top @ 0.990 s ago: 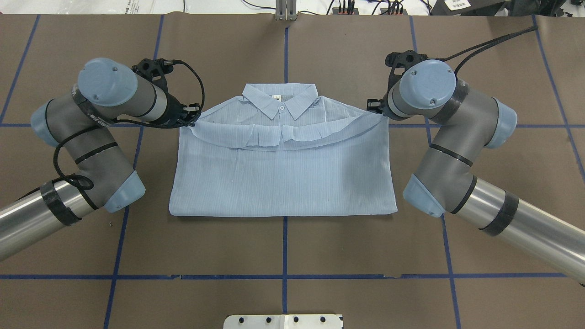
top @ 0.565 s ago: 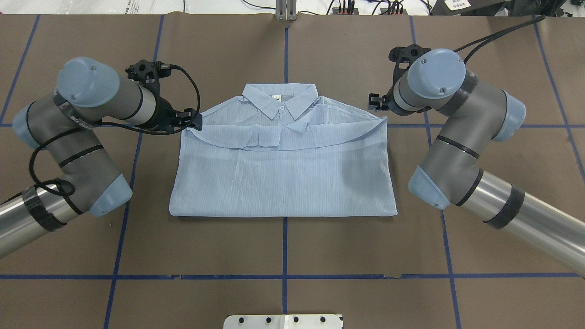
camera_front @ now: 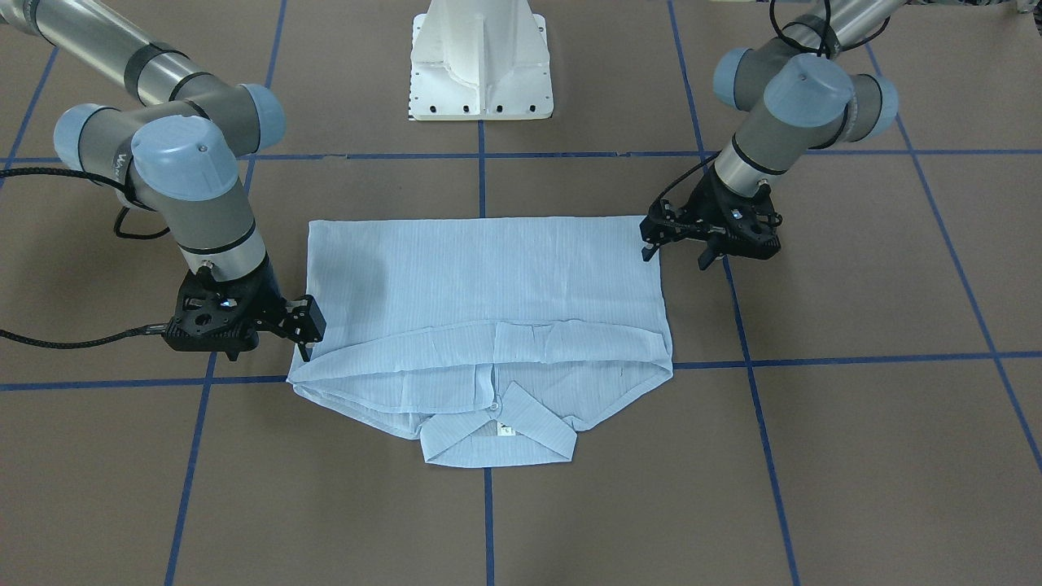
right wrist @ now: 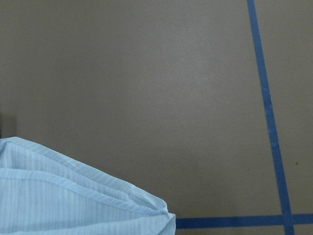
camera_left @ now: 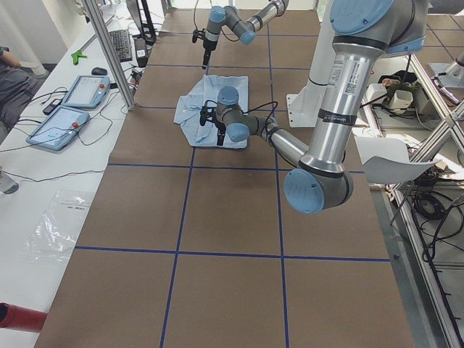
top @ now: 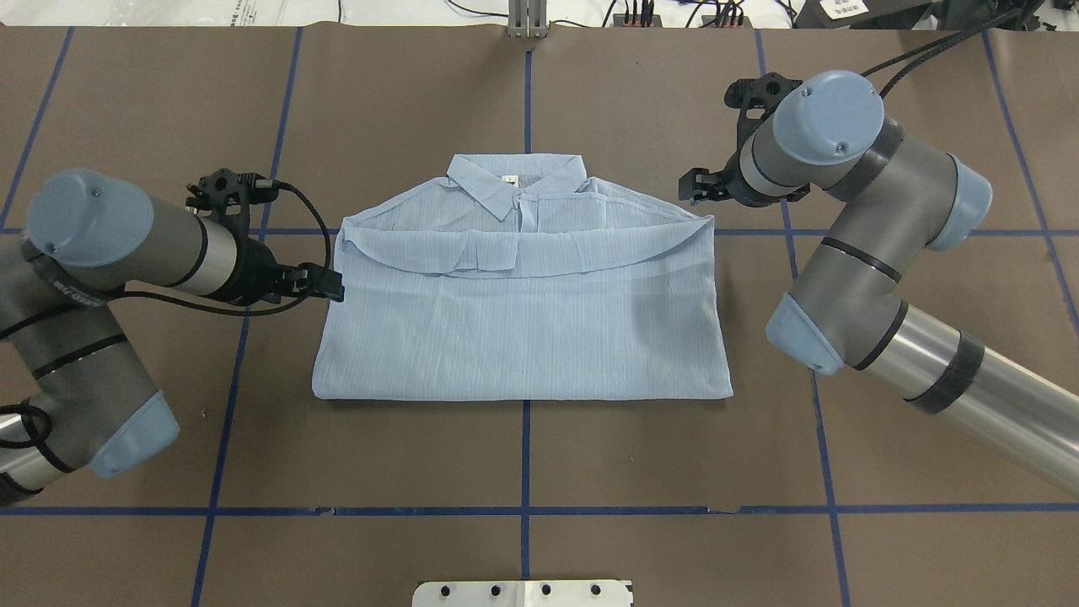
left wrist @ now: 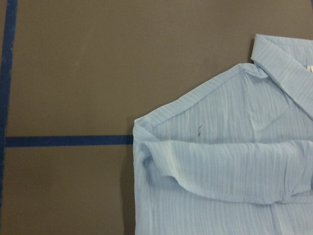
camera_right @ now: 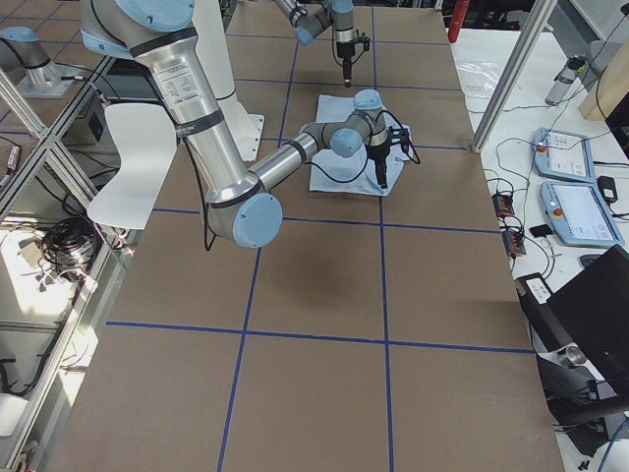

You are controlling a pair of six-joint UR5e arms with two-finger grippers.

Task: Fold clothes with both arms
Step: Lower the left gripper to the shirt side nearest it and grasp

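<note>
**Asker:** How do your grippers stand?

**Me:** My left gripper [camera_front: 676, 252] is spread wide, fingers apart, with nothing between them. It hangs just beside the left edge of the shirt [top: 523, 329], a little below the shoulder corner. I cannot tell whether a fingertip touches the cloth. My right gripper [top: 693, 187] looks released too and grasps nothing. It sits just off the right shoulder corner, over bare table [top: 405, 101].

**Asker:** And the shirt?

**Me:** It lies flat between my two arms in a rough rectangle, straddling the middle one of the blue tape lines [top: 525, 455]. The collar [top: 514, 181] points away from my base. A folded-over layer covers the front, and its curved hem runs from shoulder to shoulder just under the collar. The edge nearest me is a straight fold.

**Asker:** What do your wrist cameras see?

**Me:** The left one shows the left shoulder corner with the hem lapped over it. The right one shows only the right corner against brown table.
</note>
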